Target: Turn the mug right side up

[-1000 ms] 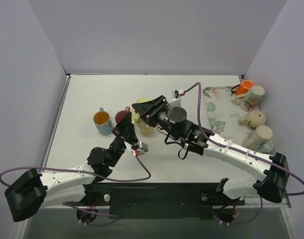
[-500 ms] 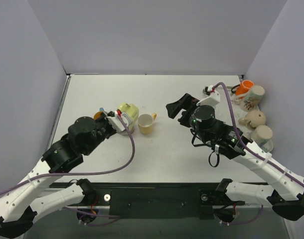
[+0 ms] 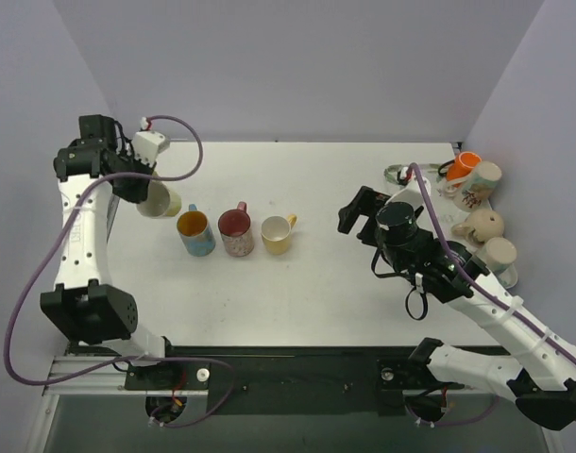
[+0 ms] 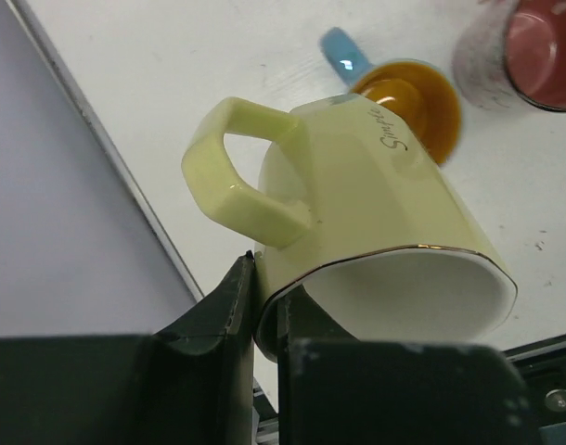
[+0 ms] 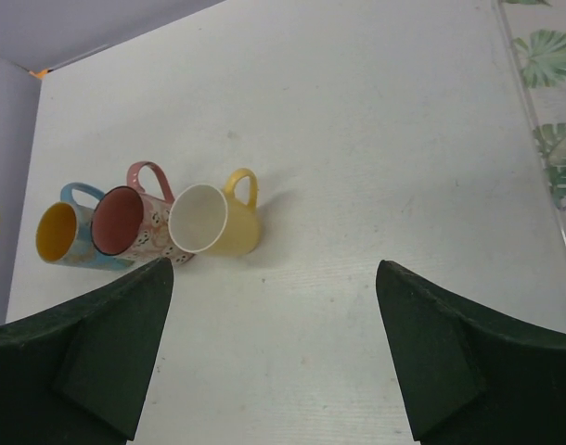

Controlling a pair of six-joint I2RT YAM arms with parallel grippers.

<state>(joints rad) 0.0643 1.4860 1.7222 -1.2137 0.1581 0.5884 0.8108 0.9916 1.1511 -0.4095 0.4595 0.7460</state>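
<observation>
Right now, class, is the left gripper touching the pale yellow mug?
Touching. The left wrist view shows the left gripper clamped on the rim of the pale yellow mug, with one finger outside the wall and one inside.

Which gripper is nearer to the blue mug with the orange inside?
Left. The left gripper, jaws shut on the pale yellow mug, hangs just left of the blue mug. The right gripper is far to the right, beyond the pink mug and the yellow mug.
</observation>
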